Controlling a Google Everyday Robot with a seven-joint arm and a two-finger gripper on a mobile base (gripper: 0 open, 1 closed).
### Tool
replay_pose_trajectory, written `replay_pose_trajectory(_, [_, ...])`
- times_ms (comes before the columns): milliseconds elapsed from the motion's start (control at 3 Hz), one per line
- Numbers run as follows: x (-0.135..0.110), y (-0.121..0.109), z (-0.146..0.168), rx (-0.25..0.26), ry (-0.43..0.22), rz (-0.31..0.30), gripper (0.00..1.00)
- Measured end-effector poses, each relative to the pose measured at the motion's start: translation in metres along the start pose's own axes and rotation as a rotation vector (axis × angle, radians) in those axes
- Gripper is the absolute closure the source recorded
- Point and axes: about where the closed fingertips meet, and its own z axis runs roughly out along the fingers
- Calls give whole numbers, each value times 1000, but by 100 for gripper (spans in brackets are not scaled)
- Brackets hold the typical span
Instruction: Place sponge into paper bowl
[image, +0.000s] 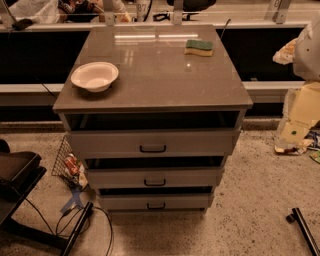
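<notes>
The sponge (199, 47), dark green on top with pale yellow foam below, lies flat at the back right of the grey cabinet top (155, 85). The paper bowl (94, 76), round, cream-white and empty, stands upright near the cabinet's front left edge. Sponge and bowl are well apart, with bare tabletop between them. My gripper is in view, and nothing holds or touches either object.
The cabinet has three drawers (152, 148), each slightly pulled out. My pale bulky gripper (306, 50) and yellow cardboard (302, 112) sit at the right edge. A wire basket with litter (70, 165), cables (75, 222) and a dark stand (15, 175) are on the floor at left.
</notes>
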Motion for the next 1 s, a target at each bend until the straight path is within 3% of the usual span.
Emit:
replay_pose_trajectory(333, [1, -3, 1, 8, -4, 4, 0])
replay_pose_trajectory(667, [13, -44, 8, 108, -58, 55, 0])
replay_pose_trajectory(1000, [43, -70, 35, 180, -147, 83, 0])
